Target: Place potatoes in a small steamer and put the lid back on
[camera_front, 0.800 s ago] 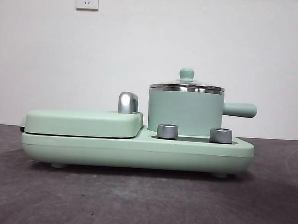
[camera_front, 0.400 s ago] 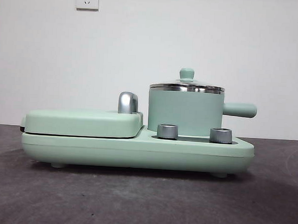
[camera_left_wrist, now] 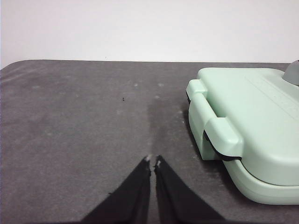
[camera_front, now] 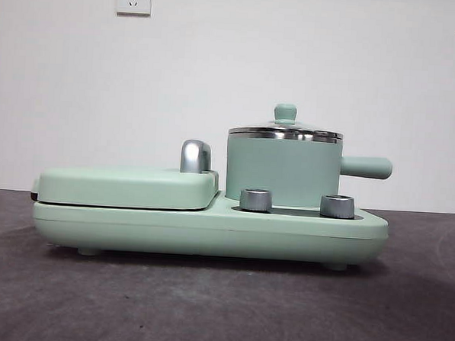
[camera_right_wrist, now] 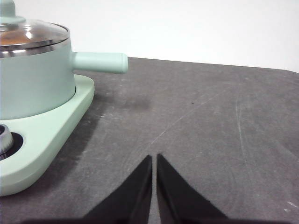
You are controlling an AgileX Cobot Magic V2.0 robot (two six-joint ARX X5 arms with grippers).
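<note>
White wall is rising behind the dark grey worktop, where a mint-green cooker base is sitting. On its right side the small steamer is standing, handle pointing right, with the lid resting on its steel rim. Through the glass in my right wrist view something orange-brown is showing, perhaps the potatoes. I am holding my left gripper above bare worktop beside the closed grill plate, tips pressed together and empty. My right gripper is hovering off the steamer's handle side, likewise closed on nothing.
</note>
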